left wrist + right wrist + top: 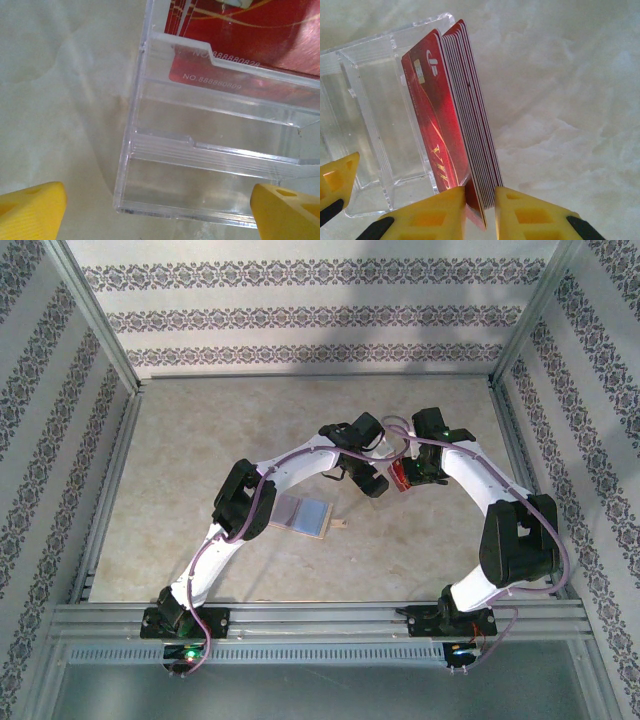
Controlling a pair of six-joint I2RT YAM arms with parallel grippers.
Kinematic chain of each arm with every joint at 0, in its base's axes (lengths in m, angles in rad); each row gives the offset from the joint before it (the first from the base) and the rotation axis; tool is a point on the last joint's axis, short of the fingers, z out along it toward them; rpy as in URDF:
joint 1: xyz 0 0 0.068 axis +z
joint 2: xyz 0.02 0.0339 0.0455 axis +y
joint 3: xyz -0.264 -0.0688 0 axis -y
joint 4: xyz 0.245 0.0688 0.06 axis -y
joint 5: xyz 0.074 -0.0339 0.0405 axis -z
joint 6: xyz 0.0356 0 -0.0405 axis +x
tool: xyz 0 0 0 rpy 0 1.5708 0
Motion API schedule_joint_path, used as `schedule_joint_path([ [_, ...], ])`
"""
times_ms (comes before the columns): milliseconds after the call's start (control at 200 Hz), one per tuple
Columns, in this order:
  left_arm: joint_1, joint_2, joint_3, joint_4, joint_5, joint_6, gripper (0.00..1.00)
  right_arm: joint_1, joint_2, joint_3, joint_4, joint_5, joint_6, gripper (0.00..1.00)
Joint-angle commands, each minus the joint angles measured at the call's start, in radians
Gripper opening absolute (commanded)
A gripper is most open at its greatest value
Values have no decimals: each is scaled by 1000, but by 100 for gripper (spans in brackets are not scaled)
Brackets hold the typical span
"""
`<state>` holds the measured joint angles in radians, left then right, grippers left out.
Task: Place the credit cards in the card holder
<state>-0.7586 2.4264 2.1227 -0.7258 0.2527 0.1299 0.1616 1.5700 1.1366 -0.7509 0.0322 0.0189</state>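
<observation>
The step in hand looks like the pick-up: drawing red cards out of the clear stand before any reach the wallet. Farthest left on the table, the card holder (303, 515) lies open and flat with its pale inside up. It is well apart from both grippers and nearer the arms' bases.

To its right the left gripper (159, 212) hangs with its jaws spread wide, holding nothing. The clear plastic stand (210, 150) sits between and just ahead of its fingertips, which touch neither wall in the wrist view.

Further right, the credit cards (465, 115) stand on edge as a stack in one compartment of that stand. The right gripper (480, 212) has its jaws narrow, pads against the two outer faces of the stack's near edge, so it appears to grip the cards.

The next move probably calls for a straight lift clear of the stand, then a carry leftward to the wallet's pockets. Taking the whole stack rather than one card may make slotting awkward.
</observation>
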Motion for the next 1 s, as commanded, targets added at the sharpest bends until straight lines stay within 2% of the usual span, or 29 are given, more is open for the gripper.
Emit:
schedule_joint_path([
  [0, -27, 31, -45, -101, -69, 47, 95, 7, -19, -2, -7, 29, -12, 21],
  [450, -27, 35, -44, -103, -64, 49, 95, 24, -33, -6, -10, 33, -18, 15],
  [994, -25, 46, -35, -105, -62, 48, 95, 44, -43, -6, 3, -38, -33, 5],
])
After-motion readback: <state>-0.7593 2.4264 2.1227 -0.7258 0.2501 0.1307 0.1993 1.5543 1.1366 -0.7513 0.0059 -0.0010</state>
